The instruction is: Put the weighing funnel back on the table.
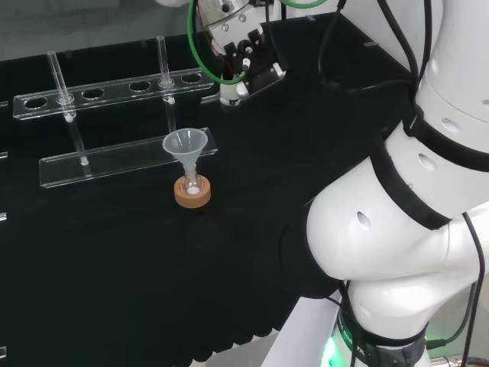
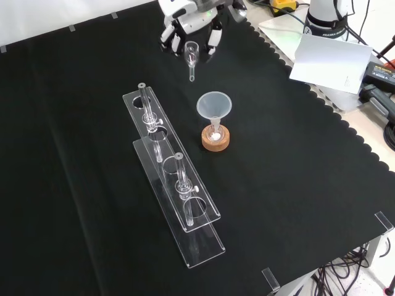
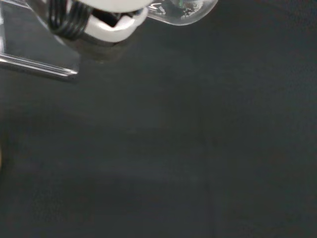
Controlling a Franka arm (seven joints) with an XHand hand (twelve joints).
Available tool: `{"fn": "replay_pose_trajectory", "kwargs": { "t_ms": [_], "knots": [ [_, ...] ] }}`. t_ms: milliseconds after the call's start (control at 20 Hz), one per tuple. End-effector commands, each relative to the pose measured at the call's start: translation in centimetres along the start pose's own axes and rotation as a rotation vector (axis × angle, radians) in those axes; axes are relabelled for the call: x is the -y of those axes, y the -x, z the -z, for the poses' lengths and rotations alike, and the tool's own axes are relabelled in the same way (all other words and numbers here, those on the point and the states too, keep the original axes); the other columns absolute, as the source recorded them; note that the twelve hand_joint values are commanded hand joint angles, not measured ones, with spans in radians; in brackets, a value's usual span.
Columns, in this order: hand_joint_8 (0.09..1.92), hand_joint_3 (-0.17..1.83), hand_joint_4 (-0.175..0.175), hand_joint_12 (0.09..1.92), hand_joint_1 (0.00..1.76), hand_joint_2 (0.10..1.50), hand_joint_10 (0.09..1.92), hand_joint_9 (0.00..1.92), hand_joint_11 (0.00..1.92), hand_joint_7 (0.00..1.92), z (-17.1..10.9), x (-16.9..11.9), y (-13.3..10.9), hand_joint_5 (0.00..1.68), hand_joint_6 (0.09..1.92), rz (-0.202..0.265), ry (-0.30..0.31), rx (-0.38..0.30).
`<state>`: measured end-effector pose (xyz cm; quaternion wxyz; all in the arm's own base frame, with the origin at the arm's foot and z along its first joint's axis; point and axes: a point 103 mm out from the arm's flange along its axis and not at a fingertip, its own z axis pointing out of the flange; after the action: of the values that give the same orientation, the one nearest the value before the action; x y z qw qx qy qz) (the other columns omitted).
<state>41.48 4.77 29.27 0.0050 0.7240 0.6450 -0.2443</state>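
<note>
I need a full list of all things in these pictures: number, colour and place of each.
small clear weighing funnel: one, clear, held in the hand, front view's top.
big clear cone-shaped funnel: one, clear, mouth up, stem in the flask.
small clear flask: one, clear, on the cork ring.
round cork ring: one, brown, mid-cloth.
clear plastic tube rack: one, clear, left of the funnel, front view.
clear glass tubes: two, clear, upright in the rack.
black cloth: one, black, covers the bench.
white arm links: white, head view's right.
black and white hand: one, curled round the weighing funnel.
</note>
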Motion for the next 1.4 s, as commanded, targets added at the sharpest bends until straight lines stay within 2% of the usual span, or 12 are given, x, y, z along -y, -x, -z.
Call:
{"fn": "replay_pose_trajectory", "kwargs": {
  "t_ms": [50, 700, 1100, 1200, 1400],
  "knots": [
    [0.67, 0.51, 0.175, 0.89, 1.12, 0.72, 0.18, 1.08, 1.03, 0.60, -1.6, -1.4, 1.4, 1.31, 0.55, 0.011, 0.015, -0.139],
    [0.67, 0.51, 0.175, 0.89, 1.12, 0.73, 0.18, 1.08, 1.03, 0.60, -3.1, -3.2, 3.7, 1.31, 0.55, -0.019, 0.010, -0.183],
    [0.67, 0.51, 0.175, 0.89, 1.12, 0.73, 0.18, 1.08, 1.02, 0.60, -5.3, -6.4, 6.4, 1.30, 0.56, -0.039, 0.015, -0.228],
    [0.67, 0.51, 0.175, 0.89, 1.12, 0.73, 0.18, 1.08, 1.02, 0.60, -6.0, -7.3, 6.7, 1.30, 0.56, -0.038, 0.022, -0.211],
    [0.67, 0.51, 0.175, 0.89, 1.12, 0.73, 0.18, 1.08, 1.02, 0.60, -7.7, -9.2, 7.3, 1.30, 0.56, -0.034, 0.002, -0.222]
  ]
}}
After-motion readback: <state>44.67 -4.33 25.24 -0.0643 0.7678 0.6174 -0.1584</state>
